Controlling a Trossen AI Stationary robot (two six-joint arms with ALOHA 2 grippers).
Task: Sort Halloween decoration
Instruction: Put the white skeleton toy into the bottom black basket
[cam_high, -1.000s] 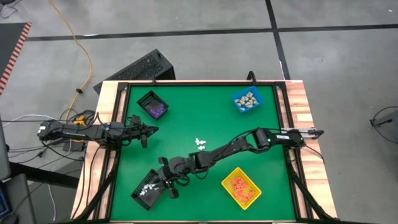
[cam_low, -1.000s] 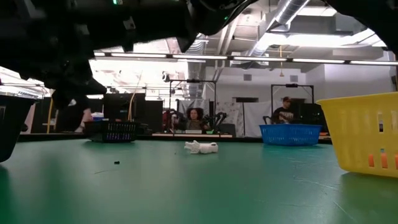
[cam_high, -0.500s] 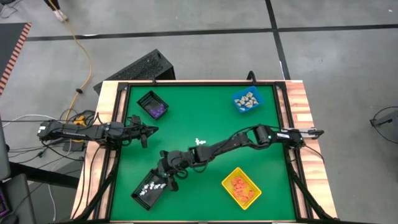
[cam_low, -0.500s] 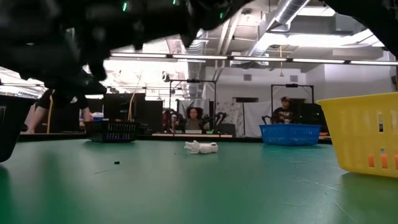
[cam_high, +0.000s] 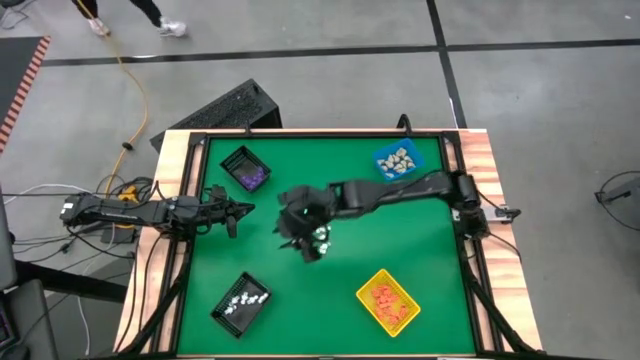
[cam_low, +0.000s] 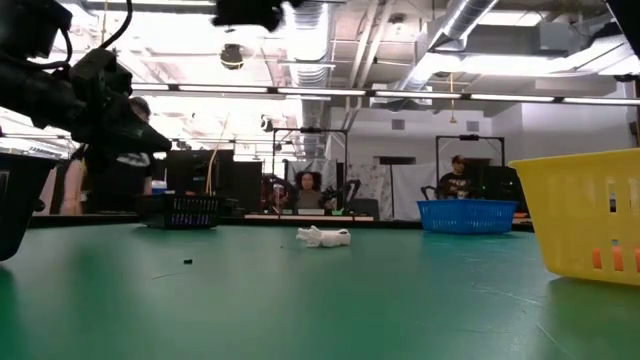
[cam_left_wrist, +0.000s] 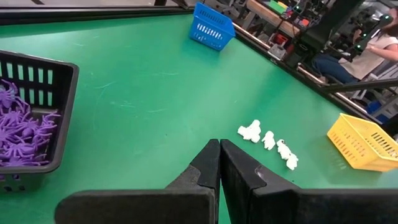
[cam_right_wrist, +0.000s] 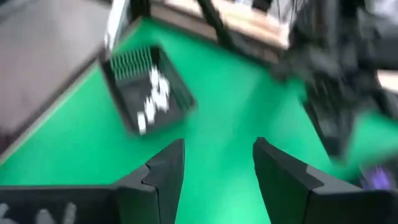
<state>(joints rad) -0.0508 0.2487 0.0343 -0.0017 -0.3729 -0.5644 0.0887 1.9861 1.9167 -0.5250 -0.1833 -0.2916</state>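
Observation:
A few small white Halloween decoration pieces (cam_left_wrist: 267, 140) lie on the green mat (cam_high: 400, 230) near the table's middle (cam_low: 325, 237). My right gripper (cam_high: 305, 238) hangs open high over the mat, just left of those pieces, with nothing between its fingers (cam_right_wrist: 217, 165). My left gripper (cam_left_wrist: 219, 163) is shut and holds nothing, level at the table's left edge (cam_high: 238, 208). A black bin (cam_high: 240, 303) at the near left holds white pieces (cam_right_wrist: 152, 96). Another black bin (cam_high: 245, 168) at the far left holds purple pieces (cam_left_wrist: 22, 124).
A blue bin (cam_high: 398, 160) with beige pieces stands at the far right. A yellow bin (cam_high: 388, 302) with orange pieces stands at the near right. A raised frame (cam_high: 190, 250) runs around the mat. People show in the room beyond the table.
My right gripper has risen from over the near-left black bin with the white pieces and swung toward the table's far and right side, to above the loose white pieces in the middle. The loose pieces have stayed where they were.

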